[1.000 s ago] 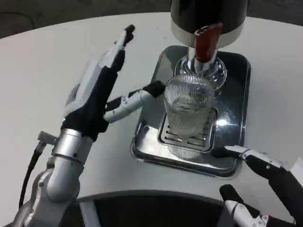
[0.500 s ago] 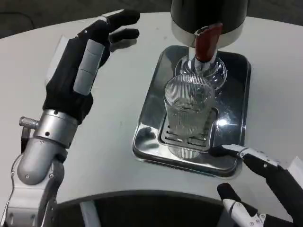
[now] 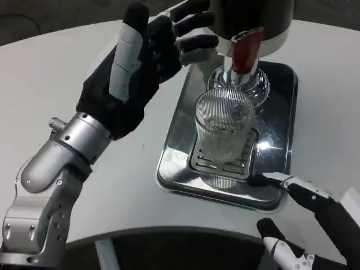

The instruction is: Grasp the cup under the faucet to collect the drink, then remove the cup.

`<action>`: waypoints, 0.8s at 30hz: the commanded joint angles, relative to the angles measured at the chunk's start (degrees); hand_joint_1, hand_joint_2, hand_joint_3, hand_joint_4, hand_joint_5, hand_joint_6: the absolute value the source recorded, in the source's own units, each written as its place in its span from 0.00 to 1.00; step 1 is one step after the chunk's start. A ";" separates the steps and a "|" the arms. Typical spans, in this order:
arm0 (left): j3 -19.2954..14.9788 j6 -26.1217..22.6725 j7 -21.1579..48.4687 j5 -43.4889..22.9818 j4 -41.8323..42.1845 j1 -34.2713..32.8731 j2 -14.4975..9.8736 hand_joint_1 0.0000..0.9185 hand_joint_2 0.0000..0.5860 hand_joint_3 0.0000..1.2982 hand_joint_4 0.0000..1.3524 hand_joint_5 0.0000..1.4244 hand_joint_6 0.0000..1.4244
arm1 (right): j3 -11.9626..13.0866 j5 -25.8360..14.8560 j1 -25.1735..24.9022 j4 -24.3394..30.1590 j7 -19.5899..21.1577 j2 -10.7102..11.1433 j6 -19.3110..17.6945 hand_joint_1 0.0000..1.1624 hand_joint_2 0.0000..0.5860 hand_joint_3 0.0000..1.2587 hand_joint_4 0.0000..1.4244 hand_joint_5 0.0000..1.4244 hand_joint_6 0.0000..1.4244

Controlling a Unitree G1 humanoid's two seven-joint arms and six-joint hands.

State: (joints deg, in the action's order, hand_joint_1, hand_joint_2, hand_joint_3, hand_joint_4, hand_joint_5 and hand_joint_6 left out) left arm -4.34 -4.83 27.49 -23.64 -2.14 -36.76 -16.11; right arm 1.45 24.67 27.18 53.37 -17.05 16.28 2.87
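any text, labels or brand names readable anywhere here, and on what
None can be read. The dispenser, its red tap handle, the ribbed glass cup, the steel drip tray and both hands, left and right, carry no visible lettering.

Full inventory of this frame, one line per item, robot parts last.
cup: one, clear ribbed glass, upright on the tray's slotted grate, under the faucet.
faucet: one, chrome with red lever, above the cup.
dispenser: one, black body, top of picture.
drip tray: one, shiny steel, on the table.
table: one, white.
left hand: one, fingers spread, raised near the dispenser, holding nothing.
right hand: one, low at right, a fingertip at the tray's front edge.
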 commanded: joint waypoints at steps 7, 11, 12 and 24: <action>1.17 -5.35 2.40 -1.96 4.80 -2.52 0.94 0.00 0.11 0.12 0.11 0.18 0.17 | -0.03 -0.25 1.09 -0.09 0.67 -0.34 -0.94 0.51 0.84 0.23 0.13 0.09 0.05; 1.26 -6.59 2.44 -1.83 6.19 -2.93 1.43 0.00 0.11 0.12 0.11 0.18 0.17 | 0.01 -0.32 1.30 -0.02 0.80 -0.36 -1.07 0.51 0.84 0.23 0.13 0.09 0.05; 1.25 -6.79 2.44 -1.80 6.37 -3.01 1.53 0.00 0.11 0.12 0.11 0.18 0.17 | 0.04 -0.35 1.35 0.00 0.81 -0.36 -1.10 0.51 0.84 0.23 0.14 0.09 0.05; 3.16 -5.69 4.09 1.24 3.47 -6.33 1.58 0.00 0.11 0.14 0.11 0.18 0.16 | 0.46 -0.71 1.74 0.34 0.87 -0.27 -1.40 0.51 0.84 0.23 0.14 0.09 0.05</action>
State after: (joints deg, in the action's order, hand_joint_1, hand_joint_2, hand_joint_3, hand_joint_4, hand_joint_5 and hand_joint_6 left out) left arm -1.94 -11.32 30.65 -23.49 2.53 -42.00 -14.49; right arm 1.69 24.55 28.08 53.38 -16.76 16.27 2.82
